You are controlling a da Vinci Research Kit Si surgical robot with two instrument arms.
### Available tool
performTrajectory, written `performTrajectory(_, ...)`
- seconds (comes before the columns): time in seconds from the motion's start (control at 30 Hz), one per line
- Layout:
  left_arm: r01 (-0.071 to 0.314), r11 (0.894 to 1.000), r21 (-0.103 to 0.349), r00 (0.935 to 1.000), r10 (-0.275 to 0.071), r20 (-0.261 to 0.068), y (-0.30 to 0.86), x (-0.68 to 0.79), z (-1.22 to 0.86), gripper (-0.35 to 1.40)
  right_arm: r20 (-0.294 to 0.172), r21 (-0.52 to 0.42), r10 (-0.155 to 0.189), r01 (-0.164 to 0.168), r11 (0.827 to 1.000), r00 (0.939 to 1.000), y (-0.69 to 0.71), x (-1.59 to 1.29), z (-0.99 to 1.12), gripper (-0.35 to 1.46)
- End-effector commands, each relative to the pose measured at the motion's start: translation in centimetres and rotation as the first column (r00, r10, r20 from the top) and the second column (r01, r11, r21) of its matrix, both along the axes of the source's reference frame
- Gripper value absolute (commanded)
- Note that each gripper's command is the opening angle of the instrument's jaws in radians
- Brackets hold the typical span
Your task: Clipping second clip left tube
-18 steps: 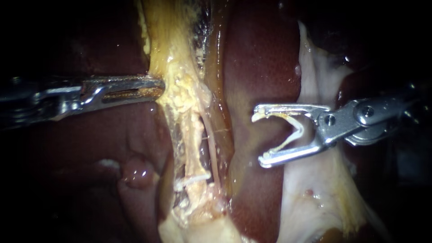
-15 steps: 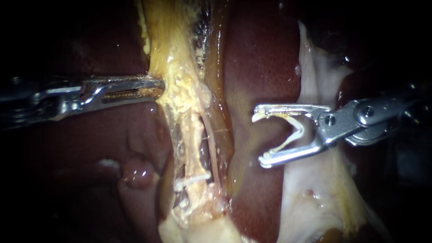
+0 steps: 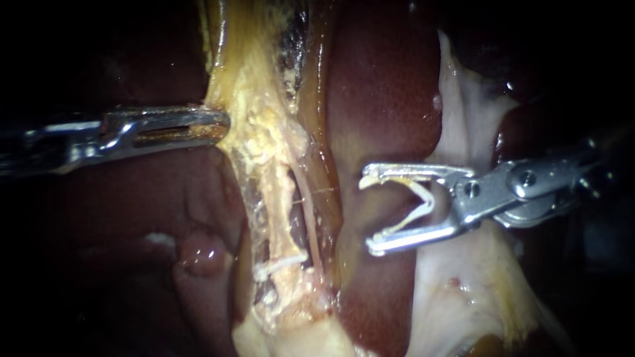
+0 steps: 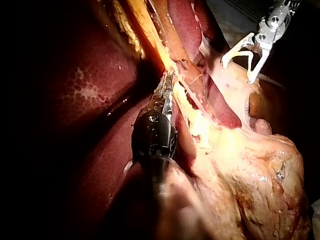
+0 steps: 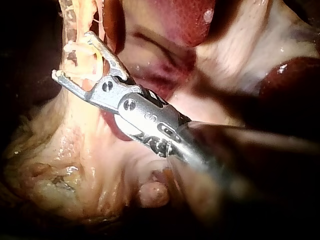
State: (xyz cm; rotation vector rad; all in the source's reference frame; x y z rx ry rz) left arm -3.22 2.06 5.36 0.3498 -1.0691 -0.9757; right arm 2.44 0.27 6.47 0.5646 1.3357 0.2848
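**benchlurker:** How far along is the second clip on the left tube?

**me:** Honestly, the actual clipping hasn't happened yet. There's one seated clip (image 3: 281, 264), white, lying across the left tube (image 3: 283, 205) low down, just above where the strand widens into pale tissue. It's the only clip I can see on either tube.

The second one is the loaded clip (image 3: 418, 210) in my right instrument (image 3: 367, 213). The jaws are spread wide with the open clip cradled between them, a leg seated along each jaw and nothing else inside. They hang over the dark red liver (image 3: 387, 106), off to the right of both tubes and clear of them, with the mouth pointing their way.

**benchlurker:** And the left side?

**me:** My left instrument (image 3: 221, 123) has its jaws closed down on the edge of the yellow fatty tissue (image 3: 254, 139) above the tubes. I'd say it's pulling the strand leftward, so the gap between the left tube and the thinner right tube (image 3: 309, 221) shows open.

What's left, as I read it:
- carry the open clip across to the tubes
- get the left tube alone between its legs, somewhere above the seated clip
- squeeze

The awkward bit is the right tube. It lies between my clip and the target, so I could catch it by mistake. In the right wrist camera the tips line up in front of the strand, but I can't judge depth from there.
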Motion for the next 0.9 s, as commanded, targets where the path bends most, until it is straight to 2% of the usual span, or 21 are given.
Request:
performTrajectory(0.03, 0.003, 1.000, -0.009, 1.0000, -0.003, 0.001, 0.01, 0.01, -0.05, -0.35, 0.017, 0.006, -0.008, 0.008, 1.000, 0.9998, -0.01, 0.04, 0.02, 0.60)
performTrajectory(0.13, 0.010, 1.000, -0.015, 0.9999, -0.010, 0.007, 0.01, 0.03, -0.17, -0.35, 0.051, 0.032, -0.041, 0.039, 0.999, 0.9979, -0.03, 0.15, 0.10, 0.60)
performTrajectory(0.2, 0.014, 1.000, -0.017, 0.9998, -0.014, 0.011, -0.01, 0.03, -0.21, -0.35, 0.071, 0.053, -0.051, 0.048, 0.997, 0.9962, -0.03, 0.21, 0.20, 0.59)
performTrajectory(0.37, 0.014, 1.000, -0.017, 0.9998, -0.014, 0.011, -0.02, 0.01, -0.22, -0.35, 0.098, 0.083, -0.081, 0.073, 0.994, 0.9919, -0.04, 0.31, 0.48, 0.59)
performTrajectory(0.53, 0.013, 1.000, -0.017, 0.9999, -0.013, 0.011, -0.01, 0.02, -0.20, -0.35, 0.118, 0.115, -0.098, 0.085, 0.990, 0.9881, -0.12, 0.44, 0.73, 0.59)
performTrajectory(0.7, 0.013, 1.000, -0.017, 0.9999, -0.013, 0.011, 0.00, 0.02, -0.19, -0.35, 0.117, 0.128, -0.119, 0.104, 0.986, 0.9859, -0.16, 0.56, 0.85, 0.58)
performTrajectory(0.9, 0.013, 1.000, -0.018, 0.9999, -0.013, 0.011, -0.01, 0.02, -0.19, -0.35, 0.127, 0.132, -0.126, 0.109, 0.985, 0.9838, -0.14, 0.66, 0.93, 0.56)
